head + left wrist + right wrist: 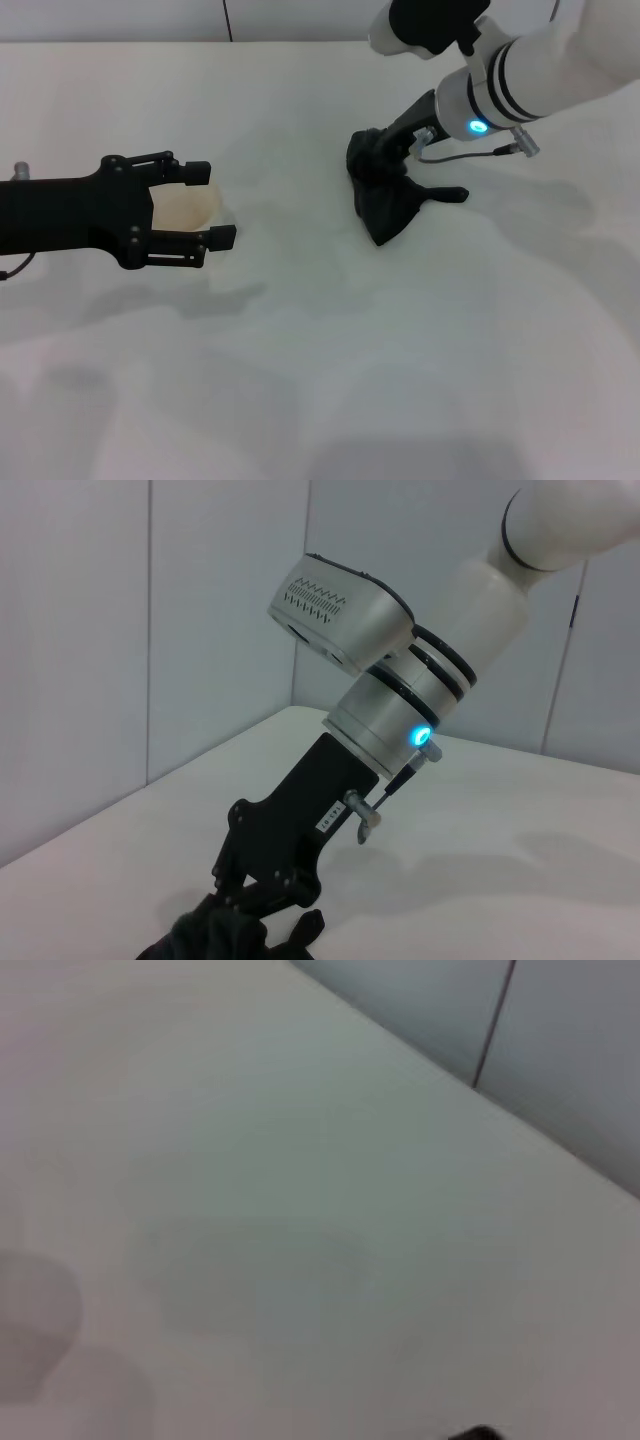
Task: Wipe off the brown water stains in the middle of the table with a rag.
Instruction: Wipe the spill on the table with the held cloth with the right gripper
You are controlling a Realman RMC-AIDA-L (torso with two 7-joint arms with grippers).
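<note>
1. Nearest in the head view, the table [330,390] is a plain white surface, and this front part shows only faint grey shadows.
2. The left gripper [205,208] is held well above the left side of the table, pointing toward the middle. Its two fingers [186,172] stand well apart, so the jaws are wide open and hold nothing.
3. Between these open fingers a translucent whitish cup [186,209] stands on the table. Whether the fingers touch its wall I cannot tell.
4. Farther back and right of the middle, the rag [385,200] lies on the table as a black, lumpy heap with folds, and one narrow end stretches out to the right.
5. The right gripper [368,153] comes down at a slant from the upper right, and its tip is at the far left end of the rag. In the left wrist view its black fingers [262,890] press into the top of the cloth, so the jaws are closed on the rag and hold it against the table.
6. No brown water stains can be made out on the white surface around the rag; anything under the cloth is hidden.
7. The right wrist view gives only bare table and the grey wall [520,1040] behind its far edge.
</note>
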